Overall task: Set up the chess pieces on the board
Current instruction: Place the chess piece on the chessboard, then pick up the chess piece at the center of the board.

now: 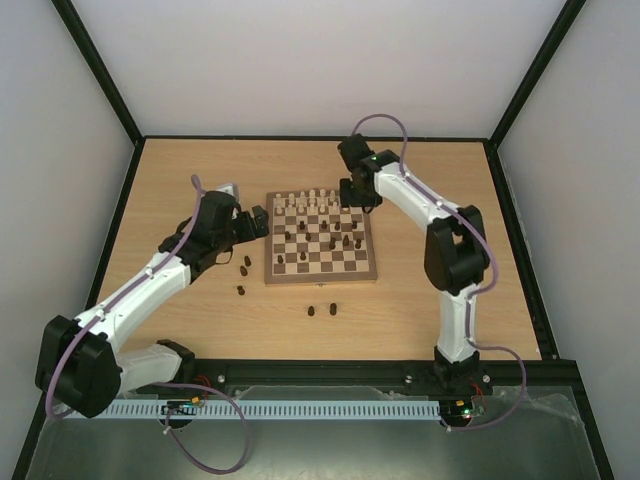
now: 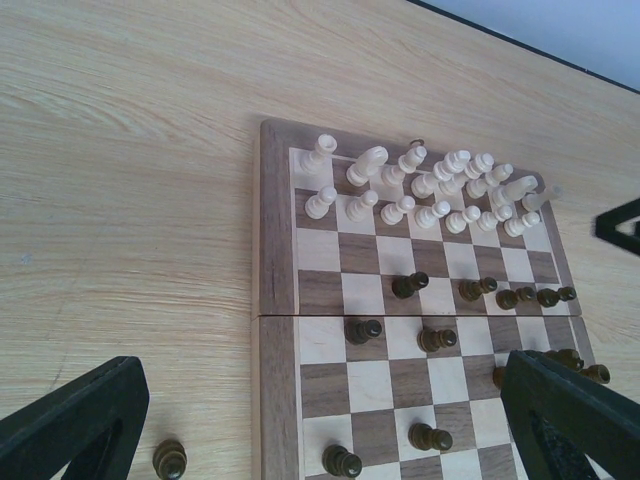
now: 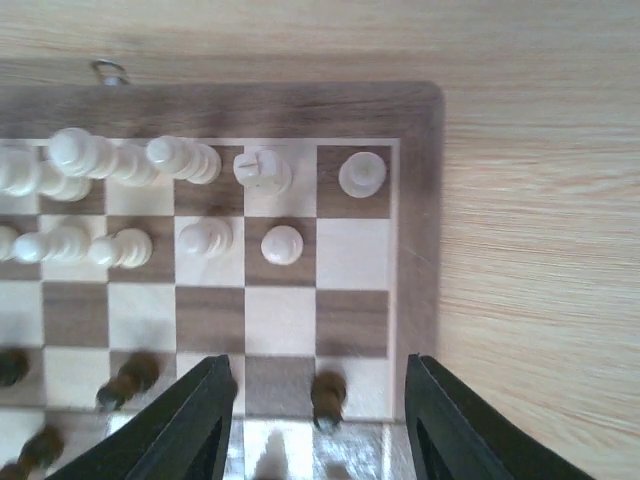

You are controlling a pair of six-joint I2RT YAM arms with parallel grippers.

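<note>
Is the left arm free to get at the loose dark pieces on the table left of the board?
Probably yes: the open left gripper sits right by the dark pieces, they stand apart on the table, and nothing lies between.

A light wood-grain table (image 1: 180, 180) fills the floor of a booth with plain white walls (image 1: 320, 60), its corners and edges lined by black frame bars (image 1: 100, 70). Along the near edge runs a black rail (image 1: 320, 375), with a white slotted strip (image 1: 320, 409) just below it.
</note>
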